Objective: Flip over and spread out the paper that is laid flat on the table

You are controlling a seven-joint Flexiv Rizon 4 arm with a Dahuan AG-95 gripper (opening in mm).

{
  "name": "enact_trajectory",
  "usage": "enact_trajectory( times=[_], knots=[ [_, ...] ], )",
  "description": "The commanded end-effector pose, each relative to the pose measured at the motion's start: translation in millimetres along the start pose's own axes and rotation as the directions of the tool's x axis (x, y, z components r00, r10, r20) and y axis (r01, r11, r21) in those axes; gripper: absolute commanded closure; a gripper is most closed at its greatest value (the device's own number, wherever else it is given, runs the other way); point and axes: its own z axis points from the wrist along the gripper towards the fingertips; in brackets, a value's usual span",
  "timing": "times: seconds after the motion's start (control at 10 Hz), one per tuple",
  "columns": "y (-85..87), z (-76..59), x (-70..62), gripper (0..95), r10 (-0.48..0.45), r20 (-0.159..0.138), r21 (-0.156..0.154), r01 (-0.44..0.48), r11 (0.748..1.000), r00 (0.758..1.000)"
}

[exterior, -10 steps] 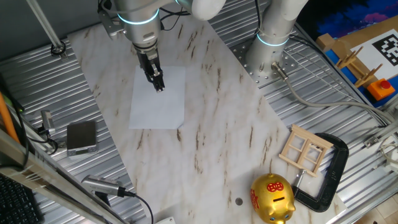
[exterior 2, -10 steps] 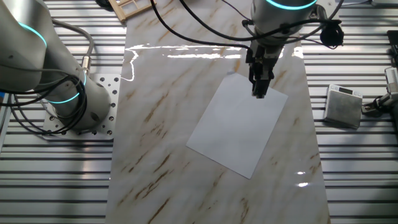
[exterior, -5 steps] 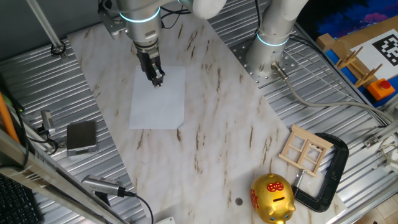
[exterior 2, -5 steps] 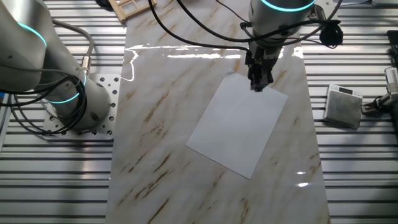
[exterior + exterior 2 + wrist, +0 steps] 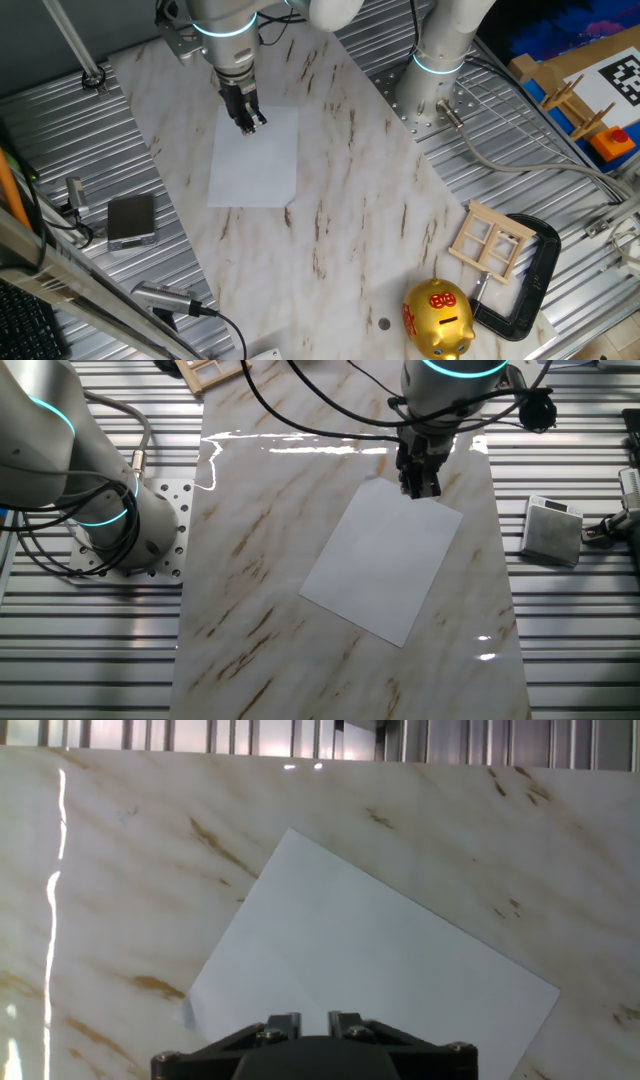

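Observation:
The paper (image 5: 255, 160) is a blank white sheet lying flat on the marble table (image 5: 350, 200). It also shows in the other fixed view (image 5: 385, 565) and in the hand view (image 5: 370, 950), with one corner bent. My gripper (image 5: 252, 124) hangs above the sheet's far end, fingers pointing down, also seen in the other fixed view (image 5: 420, 490). In the hand view the gripper (image 5: 315, 1017) shows two fingertips close together with only a thin gap and nothing between them. It does not touch the paper.
A small grey box (image 5: 131, 219) sits on the ribbed metal left of the table. A gold piggy bank (image 5: 437, 318), a wooden frame (image 5: 490, 241) and a black clamp (image 5: 530, 280) lie at the near right. The arm's base (image 5: 435, 80) stands beside the table.
My gripper has stayed above the paper, hardly moving. The paper has not moved.

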Motion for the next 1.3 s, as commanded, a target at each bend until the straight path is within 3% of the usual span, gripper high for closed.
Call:
enact_trajectory(
  times=[0.1, 0.3, 0.4, 0.5, 0.7, 0.9, 1.3],
  knots=[
    [-0.2, 0.0, 0.4, 95.0, -0.099, -0.006, -0.005, 0.099, 0.995, 0.995],
    [-0.2, 0.0, 0.4, 95.0, -0.179, -0.003, -0.013, 0.179, 0.984, 0.984],
    [-0.2, 0.0, 0.4, 95.0, -0.237, 0.0, -0.021, 0.237, 0.971, 0.971],
    [-0.2, 0.0, 0.4, 95.0, -0.311, -0.012, -0.01, 0.311, 0.951, 0.95],
    [-0.2, 0.0, 0.4, 95.0, -0.38, -0.011, -0.014, 0.38, 0.925, 0.925],
    [-0.2, 0.0, 0.4, 95.0, -0.411, -0.031, -0.018, 0.411, 0.911, 0.911],
    [-0.2, 0.0, 0.4, 95.0, -0.421, -0.038, -0.032, 0.42, 0.907, 0.906]
  ],
)
